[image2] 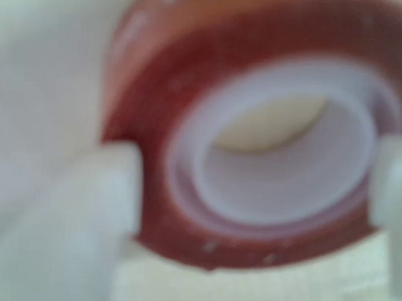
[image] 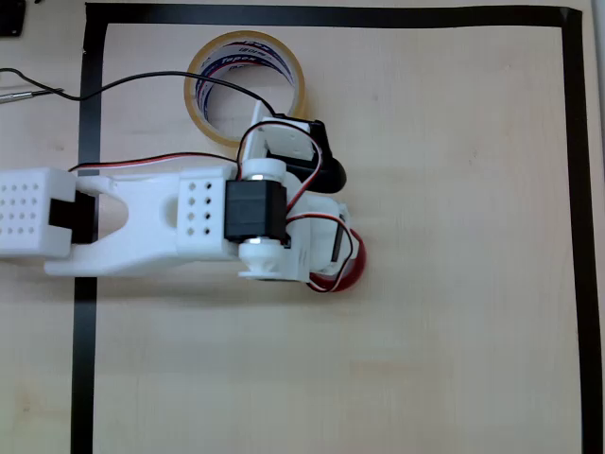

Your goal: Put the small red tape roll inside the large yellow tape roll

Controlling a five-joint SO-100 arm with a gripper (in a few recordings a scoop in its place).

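Note:
The small red tape roll (image: 348,272) lies on the pale wooden table, mostly hidden under my gripper (image: 333,257) in the overhead view. In the wrist view the red roll (image2: 190,71) is blurred and very close, its white core facing the camera. My gripper (image2: 252,185) straddles it: one white finger (image2: 110,193) presses the roll's left outer edge, and the other finger touches its right edge. The large yellow tape roll (image: 200,106) lies flat up and to the left of the gripper, its printed inner core showing.
A black tape line (image: 567,189) frames the work area on the table. Black and red cables (image: 142,83) run from the left across the arm, one passing over the yellow roll. Bare table stretches to the right and below.

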